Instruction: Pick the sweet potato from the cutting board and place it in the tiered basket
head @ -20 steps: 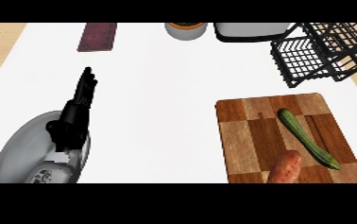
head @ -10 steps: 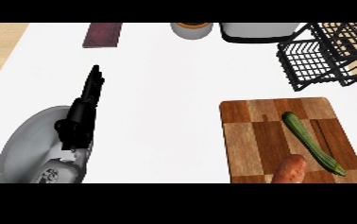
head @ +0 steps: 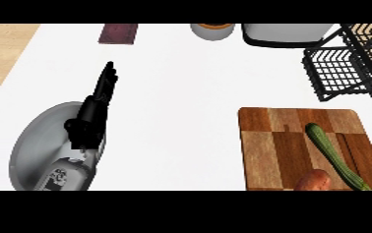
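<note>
The orange-brown sweet potato [head: 313, 181] lies at the near edge of the wooden cutting board [head: 276, 148], partly cut off by the view's lower edge. A green cucumber [head: 332, 153] lies slanted beside it on the board. The black wire tiered basket [head: 340, 62] stands at the far right. My left hand [head: 93, 110] rests open at the left, fingers straight and pointing away, well apart from the board. My right hand does not show.
A dark red rectangular block [head: 117, 33] lies at the far left of the counter. A round container [head: 213, 30] and a white appliance [head: 285, 34] stand along the back edge.
The view has shifted, so the board, basket and back objects sit slightly further right and lower. My left hand stays open in much the same pose.
</note>
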`<move>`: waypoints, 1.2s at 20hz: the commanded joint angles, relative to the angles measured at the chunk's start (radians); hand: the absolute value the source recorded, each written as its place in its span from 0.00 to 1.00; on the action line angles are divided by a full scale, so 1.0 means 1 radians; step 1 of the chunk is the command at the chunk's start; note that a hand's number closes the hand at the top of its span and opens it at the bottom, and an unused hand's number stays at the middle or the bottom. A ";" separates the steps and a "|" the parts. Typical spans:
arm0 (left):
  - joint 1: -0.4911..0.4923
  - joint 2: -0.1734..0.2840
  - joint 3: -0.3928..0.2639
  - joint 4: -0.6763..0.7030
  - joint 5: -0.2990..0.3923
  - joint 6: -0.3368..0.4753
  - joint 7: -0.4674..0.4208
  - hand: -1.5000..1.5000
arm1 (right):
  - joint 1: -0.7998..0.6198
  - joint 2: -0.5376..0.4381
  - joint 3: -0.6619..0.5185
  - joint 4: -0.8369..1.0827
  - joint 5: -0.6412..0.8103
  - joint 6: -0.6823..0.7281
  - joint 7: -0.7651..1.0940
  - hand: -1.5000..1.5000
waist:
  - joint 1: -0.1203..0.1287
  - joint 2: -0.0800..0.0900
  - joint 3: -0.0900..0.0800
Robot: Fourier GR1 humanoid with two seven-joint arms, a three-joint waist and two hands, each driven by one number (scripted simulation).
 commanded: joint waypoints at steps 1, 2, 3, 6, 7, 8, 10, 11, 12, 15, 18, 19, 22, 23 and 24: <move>-0.037 -0.032 -0.016 0.039 -0.008 -0.006 0.002 0.50 | -0.116 -0.099 0.079 -0.154 -0.102 -0.043 0.238 0.00 | 0.025 0.007 0.002; -0.036 -0.015 -0.018 0.021 -0.016 -0.015 0.012 0.50 | -0.122 -0.094 0.149 -0.153 -0.072 -0.067 0.253 0.00 | 0.030 0.006 0.004; -0.031 -0.007 -0.010 -0.009 -0.022 0.006 0.049 0.50 | -0.145 -0.105 0.140 -0.193 -0.102 -0.075 0.305 0.00 | 0.030 0.001 0.002; -0.030 -0.018 -0.003 0.014 -0.012 -0.011 0.012 0.50 | -0.227 -0.133 0.243 -0.167 -0.084 -0.096 0.332 0.00 | 0.034 0.004 0.003; -0.038 -0.032 -0.016 0.044 -0.019 -0.022 -0.027 0.50 | -0.273 -0.144 0.255 -0.143 -0.117 -0.083 0.318 0.00 | 0.035 0.007 0.003; -0.051 -0.006 0.002 0.020 -0.010 -0.031 0.011 0.50 | -0.265 -0.148 0.309 -0.141 -0.083 -0.088 0.324 0.00 | 0.049 0.008 0.003; -0.042 -0.023 -0.006 0.043 -0.008 -0.038 -0.010 0.50 | -0.314 -0.149 0.344 -0.104 -0.118 -0.087 0.347 0.00 | 0.047 0.009 0.002; -0.061 -0.061 -0.027 0.059 -0.032 -0.004 -0.009 0.50 | -0.320 -0.160 0.369 -0.099 -0.125 -0.071 0.350 0.00 | 0.048 0.012 0.002; -0.040 -0.043 -0.020 0.057 -0.025 -0.019 -0.019 0.50 | -0.317 -0.164 0.396 -0.124 -0.116 -0.076 0.382 0.00 | 0.040 0.007 0.001; -0.032 -0.038 -0.027 0.020 -0.044 -0.005 0.010 0.50 | -0.362 -0.157 0.465 -0.088 -0.113 -0.073 0.398 0.00 | 0.049 0.006 0.003; -0.043 -0.060 -0.030 0.041 -0.046 -0.001 0.011 0.50 | -0.401 -0.136 0.535 -0.062 -0.083 -0.085 0.421 0.00 | 0.045 0.007 0.003; -0.048 -0.053 -0.035 0.021 -0.056 0.004 0.042 0.50 | -0.390 -0.142 0.554 -0.105 -0.080 -0.096 0.455 0.00 | 0.027 0.000 0.003; -0.070 -0.057 -0.011 0.056 -0.033 -0.019 0.013 0.50 | -0.453 -0.138 0.613 -0.082 -0.041 -0.093 0.474 0.00 | 0.044 0.008 0.002; -0.018 -0.064 -0.026 0.061 -0.051 -0.008 -0.047 0.50 | -0.496 -0.138 0.601 -0.024 -0.079 -0.054 0.459 0.00 | 0.048 0.008 0.002; -0.005 -0.024 0.021 0.030 -0.013 -0.030 -0.011 0.50 | -0.484 -0.159 0.606 -0.084 -0.082 -0.056 0.487 0.00 | 0.021 -0.003 0.003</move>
